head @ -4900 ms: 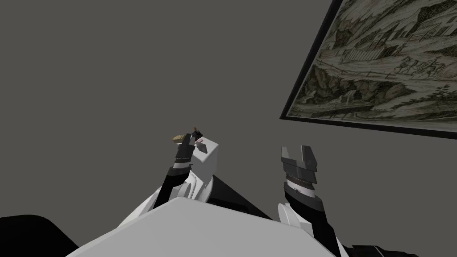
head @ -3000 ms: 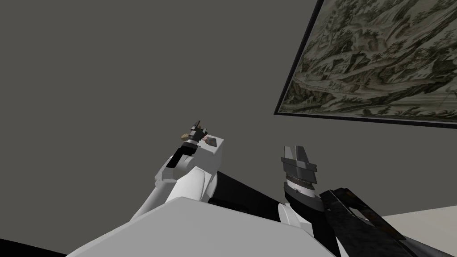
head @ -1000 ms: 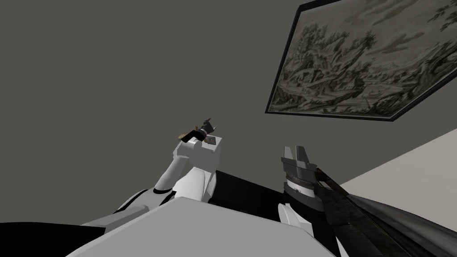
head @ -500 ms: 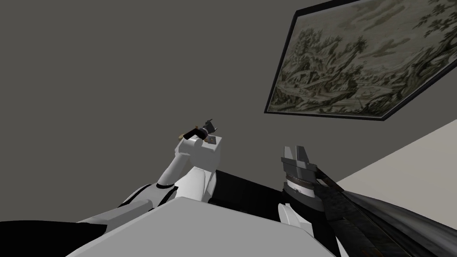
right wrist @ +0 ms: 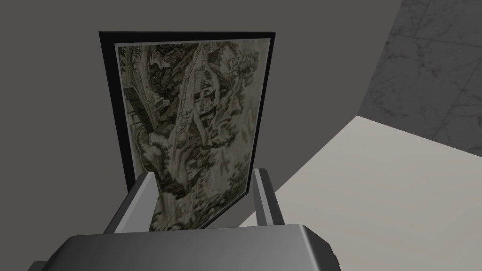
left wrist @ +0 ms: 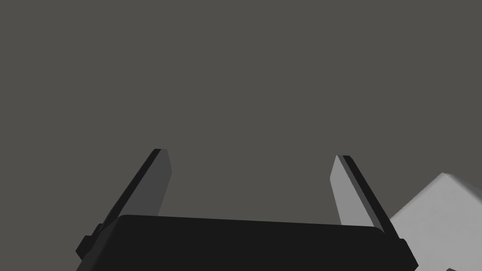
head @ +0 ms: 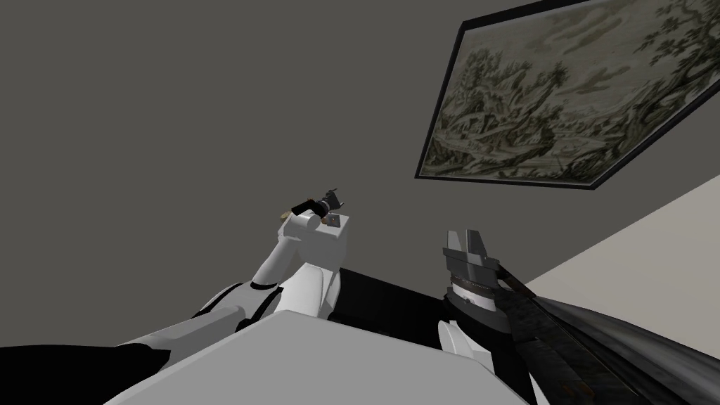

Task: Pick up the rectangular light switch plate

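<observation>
My left gripper [head: 330,199] is raised in front of a plain dark grey wall [head: 176,105], and in the left wrist view my left gripper [left wrist: 249,157] is open with only that wall between its fingers. Just below it a small grey square piece [head: 335,221] lies on top of a white block [head: 325,246]; I cannot tell whether it is the switch plate. My right gripper [head: 467,238] stands upright to the right of the block. In its wrist view my right gripper [right wrist: 202,174] is open with nothing in it.
A black-framed landscape picture [head: 555,105] hangs on the wall at the upper right. A long dark object [head: 541,337] slants along the lower right beside my right arm. Beyond it lies a pale surface [head: 661,239], which meets a marbled grey wall [right wrist: 437,70].
My view has rolled a little, so the picture has shifted slightly. My left arm's elbow has moved slightly up and to the right. Both grippers stay as they were.
</observation>
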Tool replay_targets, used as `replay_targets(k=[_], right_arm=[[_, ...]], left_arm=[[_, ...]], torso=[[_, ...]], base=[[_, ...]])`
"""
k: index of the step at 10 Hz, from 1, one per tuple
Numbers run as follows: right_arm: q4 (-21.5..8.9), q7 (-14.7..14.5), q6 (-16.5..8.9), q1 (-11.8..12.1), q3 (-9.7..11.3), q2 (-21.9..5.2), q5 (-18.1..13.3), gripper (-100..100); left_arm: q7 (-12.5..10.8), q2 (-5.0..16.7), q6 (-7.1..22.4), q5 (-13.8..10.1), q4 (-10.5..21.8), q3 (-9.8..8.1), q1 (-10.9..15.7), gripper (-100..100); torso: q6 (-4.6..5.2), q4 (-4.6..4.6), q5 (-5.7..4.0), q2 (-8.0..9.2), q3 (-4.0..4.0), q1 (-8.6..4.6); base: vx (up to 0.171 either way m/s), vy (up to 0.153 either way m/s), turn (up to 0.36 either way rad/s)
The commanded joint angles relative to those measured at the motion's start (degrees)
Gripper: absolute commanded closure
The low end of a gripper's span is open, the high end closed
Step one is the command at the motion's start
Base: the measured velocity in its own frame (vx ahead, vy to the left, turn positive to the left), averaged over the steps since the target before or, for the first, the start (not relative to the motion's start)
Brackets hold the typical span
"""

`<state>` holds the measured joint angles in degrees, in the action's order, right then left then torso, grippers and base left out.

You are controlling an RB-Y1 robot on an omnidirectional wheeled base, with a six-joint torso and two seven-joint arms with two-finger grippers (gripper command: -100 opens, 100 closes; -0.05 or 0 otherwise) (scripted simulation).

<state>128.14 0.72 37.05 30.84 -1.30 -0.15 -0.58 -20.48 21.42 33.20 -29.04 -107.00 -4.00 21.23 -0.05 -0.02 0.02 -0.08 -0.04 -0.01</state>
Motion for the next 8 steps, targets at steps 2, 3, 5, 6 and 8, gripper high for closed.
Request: replay_targets(k=[2,3,5,6,8], right_arm=[[0.0,0.0,0.0,-0.01,0.0,0.0,0.0,0],[0.0,0.0,0.0,-0.01,0.0,0.0,0.0,0],[0.0,0.0,0.0,-0.01,0.0,0.0,0.0,0],[0.0,0.0,0.0,0.0,0.0,0.0,0.0,0],[0.0,0.0,0.0,0.0,0.0,0.0,0.0,0]], left_arm=[[-0.94,0.83,4.28,-1.88,2.06,0.32,2.77,-100],[-0.94,0.83,4.6,-1.88,2.06,0.32,2.77,-100],[-1.82,1.7,8.21,-3.73,4.18,0.69,5.47,-100],[-1.82,1.7,9.21,-3.73,4.18,0.69,5.47,-100],[-1.82,1.7,9.21,-3.73,4.18,0.69,5.47,-100]], torso=[[0.03,0.02,0.0,0.09,0.05,0.06],[0.01,0.02,0.02,0.1,0.06,0.09],[0.03,0.01,0.01,0.05,0.03,0.07],[0.01,0.01,0.02,0.07,0.04,0.08],[0.0,0.0,0.01,0.03,0.02,0.03]], base=[[-0.028,0.018,-0.057],[0.004,-0.004,0.013],[-0.016,0.015,-0.051],[-0.007,0.007,-0.023],[0.005,-0.004,0.015]])
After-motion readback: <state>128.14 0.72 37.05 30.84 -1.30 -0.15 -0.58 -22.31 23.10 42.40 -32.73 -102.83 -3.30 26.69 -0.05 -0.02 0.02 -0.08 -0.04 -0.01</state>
